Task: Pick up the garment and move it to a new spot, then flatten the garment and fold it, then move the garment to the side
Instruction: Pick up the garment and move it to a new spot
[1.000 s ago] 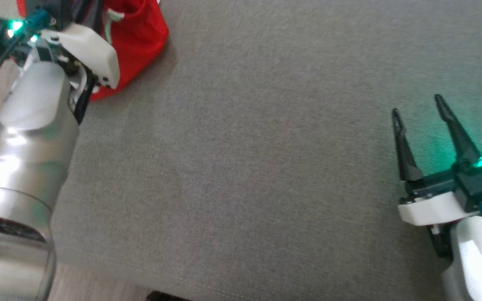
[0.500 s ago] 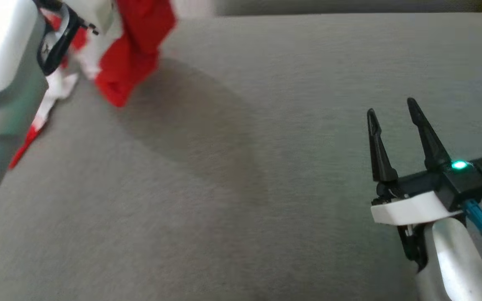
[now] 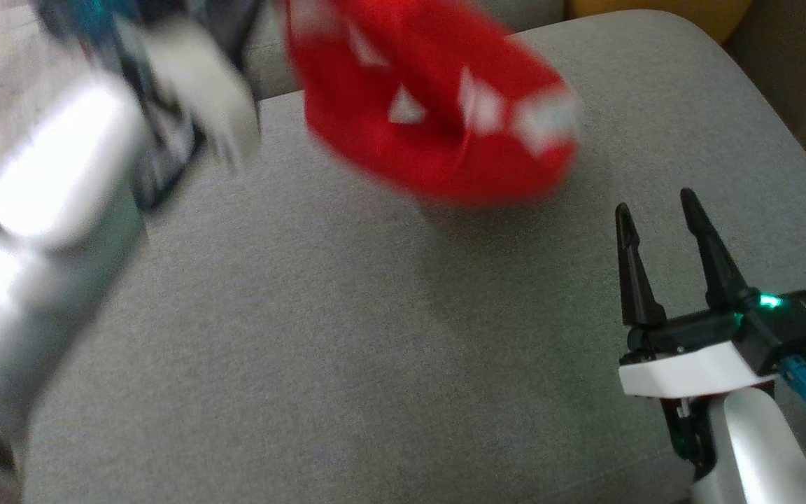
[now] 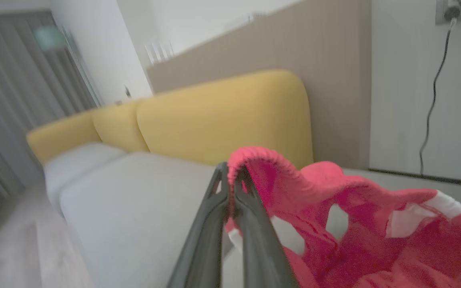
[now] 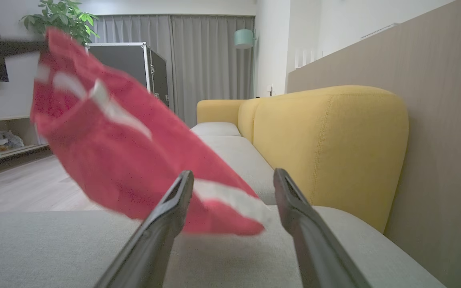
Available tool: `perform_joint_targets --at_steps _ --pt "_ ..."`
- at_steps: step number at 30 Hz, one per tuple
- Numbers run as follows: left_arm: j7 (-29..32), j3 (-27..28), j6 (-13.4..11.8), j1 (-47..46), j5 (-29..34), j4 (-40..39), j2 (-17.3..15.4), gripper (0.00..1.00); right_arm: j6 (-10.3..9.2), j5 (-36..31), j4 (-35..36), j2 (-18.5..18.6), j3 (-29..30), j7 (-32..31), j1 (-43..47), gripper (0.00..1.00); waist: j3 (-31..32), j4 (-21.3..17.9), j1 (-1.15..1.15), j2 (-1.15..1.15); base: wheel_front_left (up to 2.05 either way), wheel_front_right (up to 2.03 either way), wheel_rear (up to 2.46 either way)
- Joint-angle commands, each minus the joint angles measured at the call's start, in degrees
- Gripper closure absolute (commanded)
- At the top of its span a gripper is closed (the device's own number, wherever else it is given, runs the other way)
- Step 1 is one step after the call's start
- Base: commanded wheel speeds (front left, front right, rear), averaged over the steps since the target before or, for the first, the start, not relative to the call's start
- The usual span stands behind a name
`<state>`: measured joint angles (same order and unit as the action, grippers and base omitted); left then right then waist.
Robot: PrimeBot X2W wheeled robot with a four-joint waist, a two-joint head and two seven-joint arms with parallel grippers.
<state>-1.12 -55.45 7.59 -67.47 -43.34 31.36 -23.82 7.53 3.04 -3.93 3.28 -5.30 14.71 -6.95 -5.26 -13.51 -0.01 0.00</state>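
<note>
1. Okay, the left claw (image 4: 230, 182) is pressed together, pinching a ribbed edge of the red garment (image 4: 334, 224) between its tips (the left wrist view is clear on this).
2. The garment hangs from that pinch, lifted over the grey sofa seat (image 3: 305, 336). It is red with white patches, bunched up and blurred in the head view, and sits above the far part of the cushion.
3. Its lowest edge does not touch the seat. A soft shadow lies on the cushion just under it.
4. The right claw (image 3: 653, 203) is spread wide and holds nothing. It is low over the near right of the seat, fingers pointing toward the garment but apart from it.
5. In the right wrist view the garment slopes from upper left down to just beyond the two spread fingers.
6. The left forearm (image 3: 46, 210) is pale and motion-blurred at the left of the head view.
7. The yellow backrest (image 5: 326, 140) stands behind the seat, against a beige wall panel (image 5: 434, 100).
</note>
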Motion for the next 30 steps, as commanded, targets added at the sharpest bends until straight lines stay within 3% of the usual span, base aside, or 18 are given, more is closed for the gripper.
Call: perform_joint_targets --at_steps 1,4,5,6,7,11,16,20,24,27,30 --pt "-0.38 1.28 -0.17 1.54 -0.54 0.06 -2.41 1.00 -0.04 0.30 2.01 -0.39 -1.52 0.29 -1.04 0.00 0.15 -0.39 0.01 0.00 0.00 0.00 0.00" --pt "-2.97 -0.50 -0.43 11.08 -2.13 3.08 -2.11 1.00 -0.04 0.11 1.50 -0.39 -1.58 0.29 -0.35 0.00 -0.21 0.00 0.01 0.00 0.00 0.00 0.00" --pt "-4.41 -0.96 -0.74 13.77 -2.28 4.59 -1.80 0.81 -0.04 0.01 1.31 -0.40 -1.67 0.29 -0.09 0.00 -0.27 0.25 0.01 0.00 0.00 0.00 0.00" --pt "-6.01 -1.54 -1.00 16.13 -2.09 6.26 -1.46 0.37 -0.04 -0.07 1.13 -0.40 -1.81 0.29 0.19 0.00 -0.27 0.51 0.01 0.00 0.00 0.00 0.00" --pt "-7.62 -1.93 -1.39 18.29 -2.01 8.05 -0.94 0.00 -0.04 -0.19 0.93 -0.40 -2.01 0.29 0.50 0.00 -0.16 0.81 0.01 0.00 0.00 0.00 0.00" --pt "-12.92 -0.26 -3.74 26.19 -3.70 14.86 2.08 0.00 -0.04 -0.83 -0.08 -0.40 -1.88 0.29 2.36 0.00 1.19 3.16 0.01 0.00 0.00 0.00 0.00" --pt "-13.83 3.64 -7.70 33.61 -1.79 13.50 3.33 0.00 -0.04 -1.35 -1.57 -0.40 -0.95 0.29 4.93 0.00 3.63 7.61 0.01 0.00 0.00 0.00 0.00" --pt "-13.86 10.10 -11.91 42.66 1.54 5.88 3.25 0.00 -0.04 -1.19 -2.96 -0.40 -0.07 0.29 6.98 0.00 5.81 11.62 0.01 0.00 0.00 0.00 0.00" --pt "-13.87 20.92 -16.88 53.23 5.99 -5.95 3.79 0.00 -0.04 -1.29 -4.13 -0.40 0.52 0.29 8.61 0.00 7.49 14.70 0.01 0.00 0.00 0.00 0.00" --pt "-13.87 30.77 -20.10 61.97 10.71 -15.85 6.10 0.00 -0.04 -0.58 -5.10 -0.40 0.65 0.29 10.09 0.00 9.03 16.40 0.01 0.00 0.00 0.00 0.00" --pt "-13.87 38.31 -21.30 69.43 17.03 -24.45 9.36 0.00 -0.04 0.03 -5.44 -0.40 0.19 0.29 11.97 0.00 10.72 17.67 0.01 0.00 0.00 0.00 0.00"
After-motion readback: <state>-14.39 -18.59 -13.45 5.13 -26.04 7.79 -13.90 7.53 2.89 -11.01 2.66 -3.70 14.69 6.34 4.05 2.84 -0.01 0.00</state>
